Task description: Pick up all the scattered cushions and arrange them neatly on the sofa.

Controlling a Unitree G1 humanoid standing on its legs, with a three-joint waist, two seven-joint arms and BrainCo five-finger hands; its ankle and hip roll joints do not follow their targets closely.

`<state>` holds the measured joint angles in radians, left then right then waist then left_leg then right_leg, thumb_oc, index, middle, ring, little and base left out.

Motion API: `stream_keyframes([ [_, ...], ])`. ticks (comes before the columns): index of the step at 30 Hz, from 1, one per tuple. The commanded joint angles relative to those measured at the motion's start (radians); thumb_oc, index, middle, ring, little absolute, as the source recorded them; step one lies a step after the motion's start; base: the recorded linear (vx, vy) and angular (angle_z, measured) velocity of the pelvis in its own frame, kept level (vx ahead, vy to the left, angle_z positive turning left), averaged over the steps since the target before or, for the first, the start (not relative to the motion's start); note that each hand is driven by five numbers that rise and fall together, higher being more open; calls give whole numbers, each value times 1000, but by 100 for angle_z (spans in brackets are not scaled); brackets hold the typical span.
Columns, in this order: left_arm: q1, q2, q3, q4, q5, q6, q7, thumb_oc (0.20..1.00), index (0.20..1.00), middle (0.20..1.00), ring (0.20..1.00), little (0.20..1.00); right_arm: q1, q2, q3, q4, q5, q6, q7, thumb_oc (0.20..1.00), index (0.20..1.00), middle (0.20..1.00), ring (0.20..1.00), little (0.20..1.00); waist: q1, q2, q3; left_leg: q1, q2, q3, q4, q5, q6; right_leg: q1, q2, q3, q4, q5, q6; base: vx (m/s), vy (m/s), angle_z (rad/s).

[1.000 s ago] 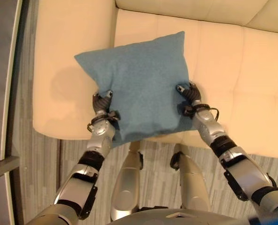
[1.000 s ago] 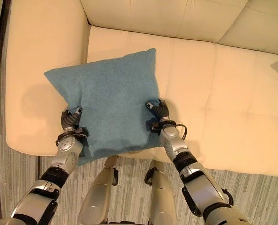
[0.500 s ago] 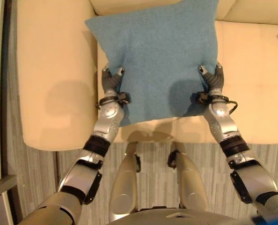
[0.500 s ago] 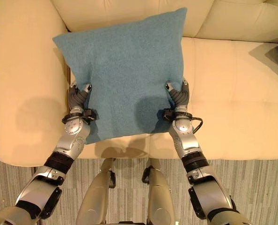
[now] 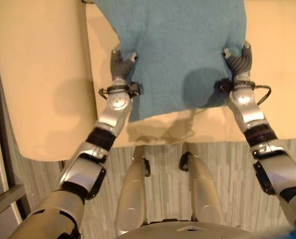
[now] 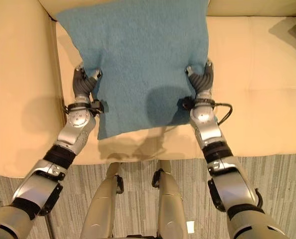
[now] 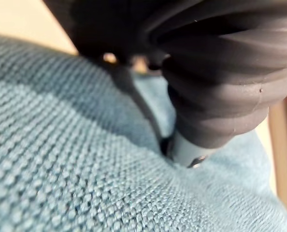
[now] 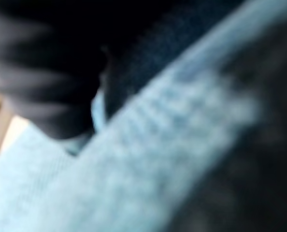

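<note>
Right eye view: the blue cushion (image 6: 138, 55) hangs between both hands above the cream sofa (image 6: 257, 84) seat, its top edge toward the backrest ahead. The left hand (image 6: 83, 84) pinches its left edge and the right hand (image 6: 203, 82) its right edge, fingers curled into the fabric, equally near.

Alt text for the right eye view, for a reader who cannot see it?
Both robot hands, left hand and right hand, grip opposite side edges of a blue cushion, holding it over the seat of a cream sofa. Grey striped floor shows below.
</note>
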<state>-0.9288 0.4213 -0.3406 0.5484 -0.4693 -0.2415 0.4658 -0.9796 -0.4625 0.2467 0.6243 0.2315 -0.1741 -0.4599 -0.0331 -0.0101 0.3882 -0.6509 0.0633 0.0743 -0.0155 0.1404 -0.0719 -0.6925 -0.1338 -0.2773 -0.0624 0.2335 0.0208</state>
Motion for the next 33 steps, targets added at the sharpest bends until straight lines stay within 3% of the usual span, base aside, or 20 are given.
stream_keyframes([
  [1, -124, -13, -63, -28, 115, -82, 10, 200, 200, 200, 200, 200, -112, 21, 66, -52, -72, -78, -26, 200, 200, 200, 200, 200, 7, 7, -95, -8, 6, 0, 100, -119, -57, 24, -37, -2, 158, -203, 158, -34, -15, 6],
  [2, -147, -8, -61, -17, 114, -87, 17, 200, 200, 200, 200, 200, -135, 16, 71, -45, -77, -78, -33, 200, 200, 200, 200, 200, 6, 4, -93, -25, 1, 5, 93, -90, -51, 6, -41, -8, 151, -176, 151, 35, -15, 6],
  [3, -148, -8, -61, -15, 113, -87, 17, 200, 200, 200, 200, 200, -136, 16, 71, -43, -77, -78, -33, 200, 200, 200, 200, 200, 8, 7, -100, -14, 5, -3, 87, -112, -58, 15, -35, 0, 151, -197, 159, 39, -16, 3],
  [5, -196, -1, -68, 11, 108, -94, 30, 200, 200, 200, 200, 200, -183, 8, 90, -17, -78, -74, -41, 200, 200, 200, 200, 200, 9, 7, -111, -22, 5, -7, 61, -99, -58, 0, -31, 4, 137, -191, 164, 93, -7, 3],
  [7, -259, 14, -91, 50, 114, -91, 39, 200, 200, 200, 200, 200, -233, 12, 110, 7, -82, -69, -58, 200, 200, 200, 200, 200, 7, 3, -117, -42, -2, -2, 30, -57, -54, -24, -31, 2, 118, -158, 160, 20, 3, 1],
  [8, -261, 15, -91, 53, 113, -92, 39, 200, 200, 200, 200, 200, -235, 13, 110, 8, -82, -69, -58, 200, 200, 200, 200, 200, 9, 5, -124, -29, 2, -10, 22, -78, -61, -14, -25, 11, 117, -180, 169, -40, 11, 4],
  [9, -315, 28, -105, 82, 118, -91, 48, 200, 200, 200, 200, 200, -271, 16, 118, 14, -94, -70, -76, 200, 200, 200, 200, 200, 8, 3, -124, -43, -2, -4, 3, -41, -58, -34, -26, 5, 109, -151, 166, 38, -5, 4],
  [12, -404, 46, -133, 147, 148, -88, 73, 200, 200, 200, 200, 200, -327, 21, 134, 34, -126, -77, -115, 200, 200, 200, 200, 200, 9, 3, -137, -48, -4, -8, -41, -14, -64, -51, -17, 11, 91, -141, 174, -3, 3, 7],
  [20, -544, 30, -174, 214, 161, -100, 116, 200, 200, 200, 200, 200, -441, 50, 199, 89, -213, -61, -209, 200, 200, 200, 200, 200, 17, 13, -175, -99, -3, -21, -72, 12, -80, -101, 0, 7, 47, -113, 188, 6, -2, 1],
  [28, -587, 13, -179, 313, 147, -73, 118, 200, 200, 200, 200, 200, -484, 63, 220, 203, -176, -36, -217, 200, 200, 200, 200, 200, 24, 16, -202, -158, -5, -22, -72, 26, -84, -148, 1, 11, 17, -86, 198, 0, 0, 0],
  [29, -597, 6, -179, 333, 133, -69, 111, 1000, 1000, 1000, 1000, 1000, -491, 60, 229, 223, -160, -30, -202, 213, 213, 213, 213, 213, 24, 14, -205, -165, -6, -21, -72, 27, -84, -154, 1, 12, 15, -83, 197, 0, 0, 0],
  [30, -600, 0, -179, 348, 118, -64, 105, 1000, 1000, 1000, 1000, 1000, -494, 58, 241, 240, -146, -22, -188, 213, 213, 213, 213, 213, 24, 12, -206, -169, -6, -22, -72, 27, -83, -157, 1, 11, 13, -81, 197, 0, 0, 0],
  [31, -605, -3, -180, 360, 103, -60, 98, 1000, 1000, 1000, 1000, 1000, -495, 57, 252, 259, -117, -18, -166, 815, 815, 815, 815, 815, 27, 12, -205, -172, -6, -23, -72, 29, -83, -162, 0, 12, 13, -78, 197, 0, 0, 0],
  [32, -602, -2, -182, 362, 98, -54, 92, 1000, 1000, 1000, 1000, 1000, -498, 48, 263, 266, -103, -12, -153, 1000, 1000, 1000, 1000, 1000, 28, 12, -204, -173, -6, -21, -72, 31, -83, -164, 0, 13, 12, -78, 197, 0, 0, 0],
  [33, -603, -2, -182, 362, 97, -54, 92, 1000, 1000, 1000, 1000, 1000, -499, 47, 263, 267, -103, -13, -152, 1000, 1000, 1000, 1000, 1000, 28, 12, -204, -173, -6, -20, -72, 31, -83, -164, 0, 13, 12, -78, 197, 0, 0, 0],
])
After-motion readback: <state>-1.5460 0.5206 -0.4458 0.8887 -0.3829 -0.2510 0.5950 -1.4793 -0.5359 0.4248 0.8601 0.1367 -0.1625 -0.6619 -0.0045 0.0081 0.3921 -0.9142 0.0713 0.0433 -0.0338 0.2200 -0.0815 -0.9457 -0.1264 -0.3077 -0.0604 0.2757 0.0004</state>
